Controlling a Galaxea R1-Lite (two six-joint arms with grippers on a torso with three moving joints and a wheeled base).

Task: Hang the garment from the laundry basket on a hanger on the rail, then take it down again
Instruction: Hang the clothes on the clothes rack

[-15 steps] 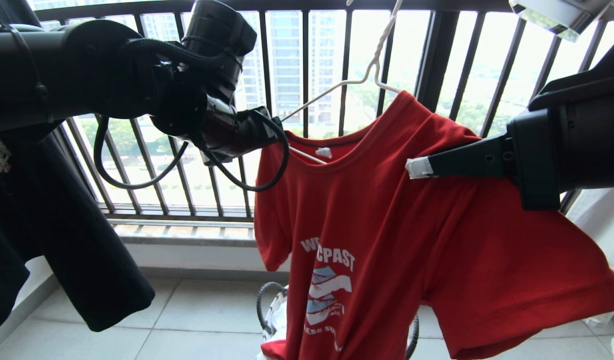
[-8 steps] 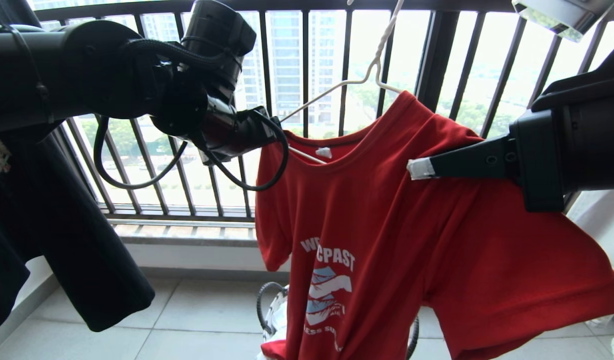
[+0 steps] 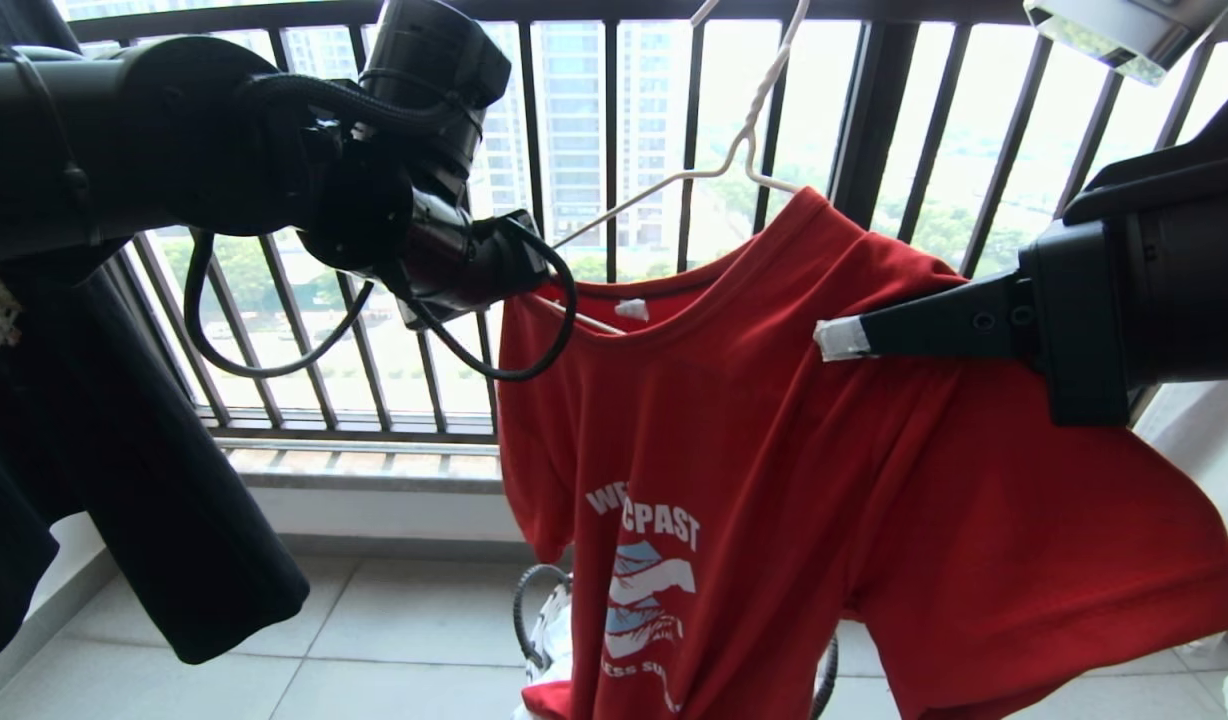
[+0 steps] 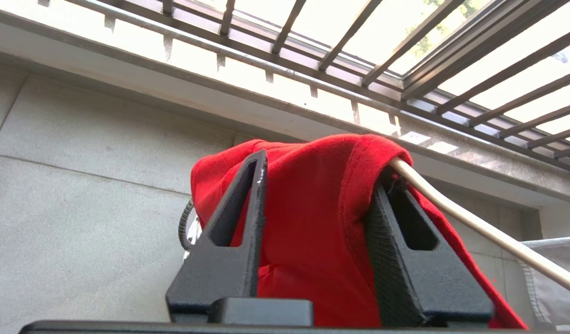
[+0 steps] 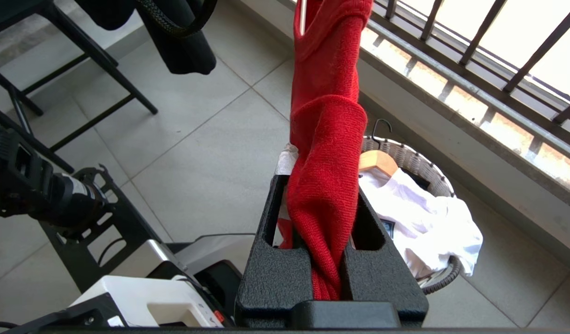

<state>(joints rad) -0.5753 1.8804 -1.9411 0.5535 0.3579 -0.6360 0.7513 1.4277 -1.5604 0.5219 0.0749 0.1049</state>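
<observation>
The red garment (image 3: 774, 450) is hanging off the white wire hanger (image 3: 664, 185), right in front of the dark barred window railing (image 3: 614, 130). One side of the collar sits up on the hanger's shoulder, and on the other side the wire arm runs bare down toward the left pincer (image 4: 315, 185). The lower hem drops to the laundry basket (image 5: 424, 171) on the tiled floor (image 3: 394, 640) straight below the garment.

Left pincer is up at the garment's left shoulder, and in the left wrist view its two fingers (image 4: 241, 204) stand on either side of a bunched fold of red cloth, with the hanger wire (image 4: 475, 227) coming out right against the far finger. Looks partly closed around that fold, but I can't really tell if it's actually squeezing yet.

Right pincer (image 5: 329, 204) is on the garment's other shoulder, pressed tight together and pinching a thick pleat of the red fabric.

In the basket under the garment there's a white printed T-shirt (image 5: 419, 213) and a light-wood hanger (image 5: 378, 160). A black shirt (image 3: 124, 480) hangs off to the left of the garment.
</observation>
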